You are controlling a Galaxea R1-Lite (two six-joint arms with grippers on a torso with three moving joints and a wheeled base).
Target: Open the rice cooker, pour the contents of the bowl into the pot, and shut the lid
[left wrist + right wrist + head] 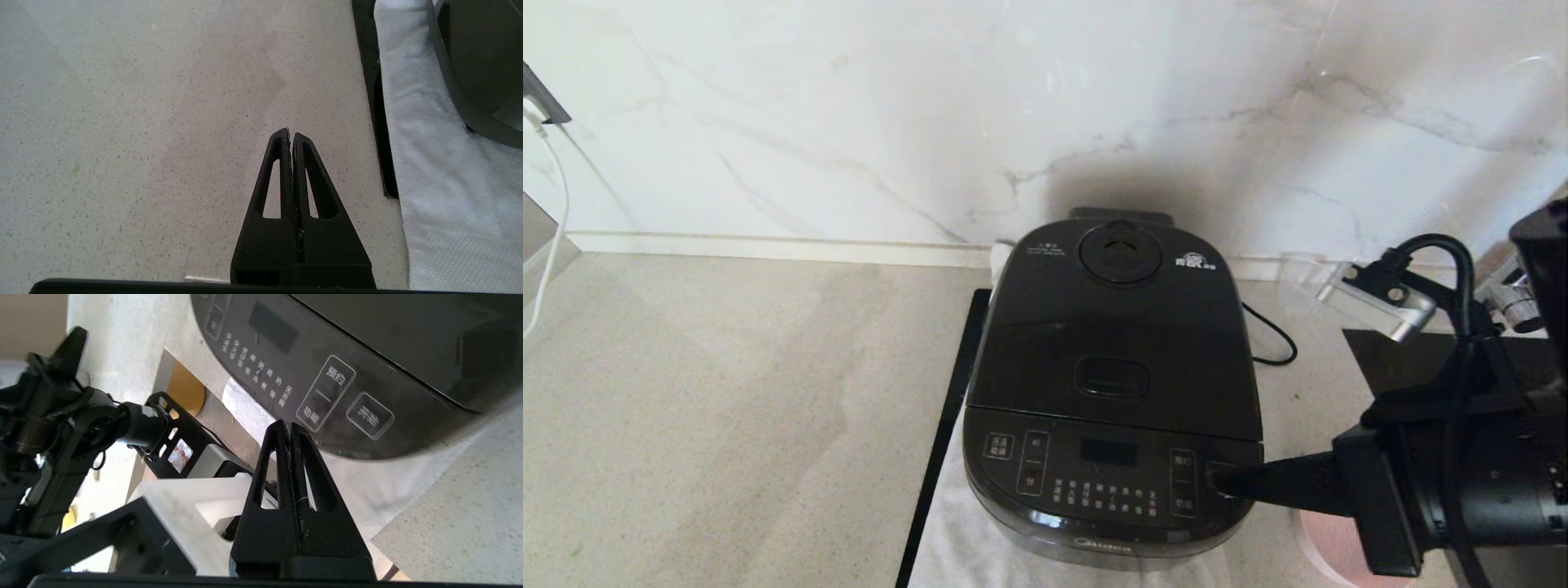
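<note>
The glossy black rice cooker [1111,392] stands on a white cloth with its lid [1115,343] down, so the pot is hidden. My right gripper [1215,482] is shut and empty, its tips at the right end of the front touch panel [327,388]; the right wrist view shows the same gripper [290,425] just off the panel's lower edge. Only a slice of the pale pink bowl [1321,551] shows under the right arm, and its contents are hidden. My left gripper [291,133] hangs shut and empty over the bare counter, left of the cooker's corner [470,61].
The white cloth [956,539] lies on a black board [947,408]. A small clear cup [1303,282] stands at the back right, near the black power cord [1270,335]. The marble wall is close behind. A white cable [551,212] hangs at the far left.
</note>
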